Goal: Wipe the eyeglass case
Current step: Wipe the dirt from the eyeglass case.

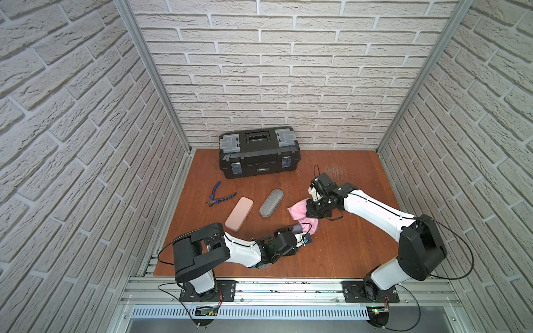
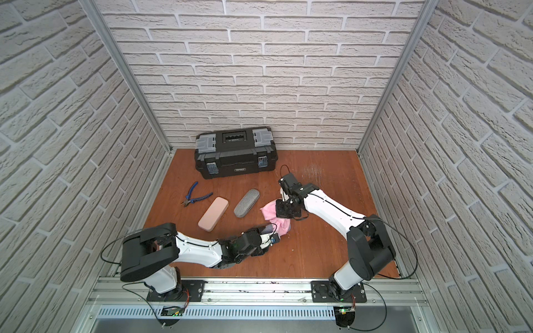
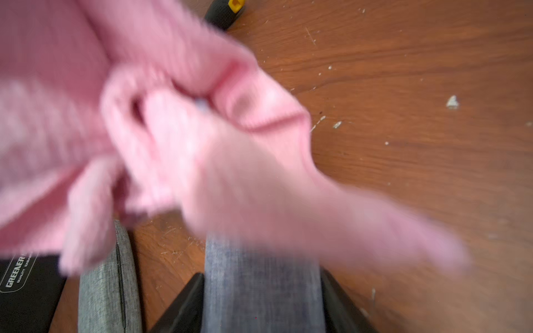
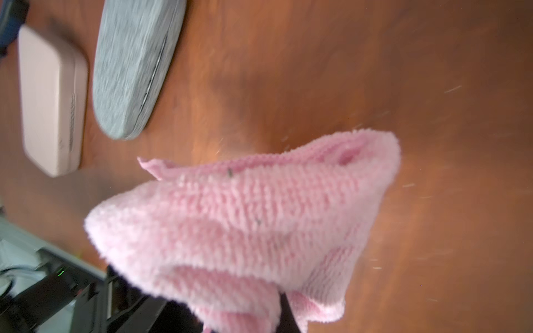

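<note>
My left gripper [image 3: 261,285] is shut on a blue-grey fabric eyeglass case [image 3: 259,276], with a black finger [image 3: 187,305] on each side of it. A pink cloth [image 3: 178,138] lies draped over the far end of that case and hides it. My right gripper [image 4: 259,311] is shut on the pink cloth [image 4: 245,219], which covers most of its jaws. In both top views the cloth [image 1: 298,212] [image 2: 269,209] hangs from the right gripper [image 1: 313,212] down onto the case [image 1: 297,229] at the left gripper [image 1: 294,232], near the middle of the table.
A grey case [image 1: 271,202] and a pale pink case [image 1: 239,214] lie to the left of the cloth. Blue-handled pliers [image 1: 219,197] lie further left. A black toolbox [image 1: 259,151] stands against the back wall. A black and yellow tool handle [image 3: 227,10] lies beyond the cloth.
</note>
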Available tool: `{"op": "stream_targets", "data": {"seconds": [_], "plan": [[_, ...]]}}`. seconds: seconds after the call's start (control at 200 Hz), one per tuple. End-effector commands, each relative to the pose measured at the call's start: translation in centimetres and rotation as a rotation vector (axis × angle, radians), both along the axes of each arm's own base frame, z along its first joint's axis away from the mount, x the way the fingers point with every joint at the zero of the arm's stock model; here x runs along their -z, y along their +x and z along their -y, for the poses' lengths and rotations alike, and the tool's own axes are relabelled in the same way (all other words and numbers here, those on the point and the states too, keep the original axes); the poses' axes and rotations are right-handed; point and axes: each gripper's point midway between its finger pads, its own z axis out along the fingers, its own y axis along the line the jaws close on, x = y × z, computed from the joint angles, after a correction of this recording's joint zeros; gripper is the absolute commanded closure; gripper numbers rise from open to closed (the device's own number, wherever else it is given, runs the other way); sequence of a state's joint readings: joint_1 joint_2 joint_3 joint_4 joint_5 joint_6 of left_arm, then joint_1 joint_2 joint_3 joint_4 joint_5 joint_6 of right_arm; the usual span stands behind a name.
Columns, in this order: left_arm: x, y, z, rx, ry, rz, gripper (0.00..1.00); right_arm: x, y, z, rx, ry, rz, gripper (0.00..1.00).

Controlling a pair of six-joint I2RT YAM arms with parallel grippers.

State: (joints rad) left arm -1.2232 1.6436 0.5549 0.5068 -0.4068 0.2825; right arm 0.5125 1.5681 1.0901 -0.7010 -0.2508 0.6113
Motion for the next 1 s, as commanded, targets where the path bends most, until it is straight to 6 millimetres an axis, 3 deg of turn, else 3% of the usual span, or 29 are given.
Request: {"op": "stream_targets", "data": {"seconds": [0.0,0.07,0.17,0.245,0.32,0.4,0.505,0.645,0.73,0.815,0.9,0.945,0.995], "plan": [[0.1,-0.1,0.1,-0.012,-0.037,0.004,0.79,2.1,-1.0,-2.2,0.055,0.148,-0.109,0.97],[0.2,-0.2,0.2,-0.008,-0.037,0.003,0.79,4.3,-1.4,-0.2,0.057,0.092,-0.157,0.97],[0.4,-0.5,0.2,0.001,-0.028,0.009,0.79,6.0,-1.1,6.8,0.054,-0.192,-0.156,0.97],[0.5,-0.4,0.0,-0.004,-0.025,0.014,0.79,4.4,0.1,11.8,0.019,-0.479,-0.080,0.97],[0.6,-0.5,0.0,-0.008,-0.025,0.013,0.79,1.6,1.6,13.4,0.001,-0.613,0.008,0.97],[0.7,-0.5,0.0,-0.009,-0.022,0.012,0.79,-1.0,2.5,11.6,-0.022,-0.569,0.092,0.97],[0.8,-0.6,0.1,-0.009,-0.019,0.011,0.79,-2.6,2.0,5.7,-0.013,-0.272,0.100,0.97],[0.6,-0.7,0.3,-0.010,-0.020,0.017,0.79,-1.3,-0.6,-2.3,0.019,0.121,-0.038,0.97],[0.7,-0.7,0.4,-0.012,-0.022,0.014,0.79,0.2,-1.1,-3.4,0.040,0.207,-0.084,0.97],[0.8,-0.7,0.4,-0.016,-0.022,0.012,0.79,2.9,-1.4,-0.2,0.044,0.090,-0.123,0.97],[0.9,-0.8,0.4,-0.014,-0.019,0.015,0.79,5.1,-1.3,6.5,0.054,-0.205,-0.130,0.98],[0.9,-0.9,0.4,-0.013,-0.019,0.016,0.79,4.4,-0.7,10.6,0.039,-0.442,-0.070,0.97],[0.9,-0.9,0.4,-0.014,-0.015,0.018,0.79,2.2,0.5,13.6,0.010,-0.659,0.030,0.97]]}}
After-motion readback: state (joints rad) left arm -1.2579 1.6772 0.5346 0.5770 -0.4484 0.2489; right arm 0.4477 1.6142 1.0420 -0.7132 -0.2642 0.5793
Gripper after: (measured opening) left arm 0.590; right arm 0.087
